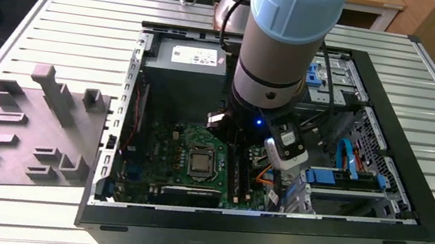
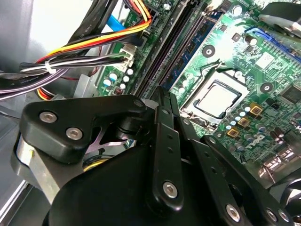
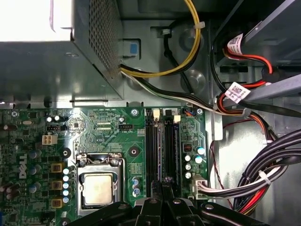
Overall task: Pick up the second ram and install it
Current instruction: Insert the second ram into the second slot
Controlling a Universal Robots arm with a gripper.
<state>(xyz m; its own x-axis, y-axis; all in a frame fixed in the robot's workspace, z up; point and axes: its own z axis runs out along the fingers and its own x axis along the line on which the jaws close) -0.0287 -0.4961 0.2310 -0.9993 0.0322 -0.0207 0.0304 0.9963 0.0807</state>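
Observation:
My gripper (image 3: 162,184) is down inside the open computer case (image 1: 413,188), over the memory slots of the green motherboard (image 3: 108,127). Its black fingers (image 2: 162,136) are pressed close together. A thin dark stick, the second ram (image 3: 162,150), runs edge-on from between the fingertips along the slot row, between the black slots beside the processor socket (image 3: 98,188). I cannot tell whether it is fully down in its slot. In the exterior view the gripper (image 1: 241,150) hangs just above the board's right part.
The grey holder tray (image 1: 28,134) lies on the slatted table to the exterior view's left of the case. The power supply (image 1: 187,66) fills the case's far left corner. Cable bundles (image 3: 263,174) and blue drive brackets (image 1: 346,178) crowd the side next to the slots.

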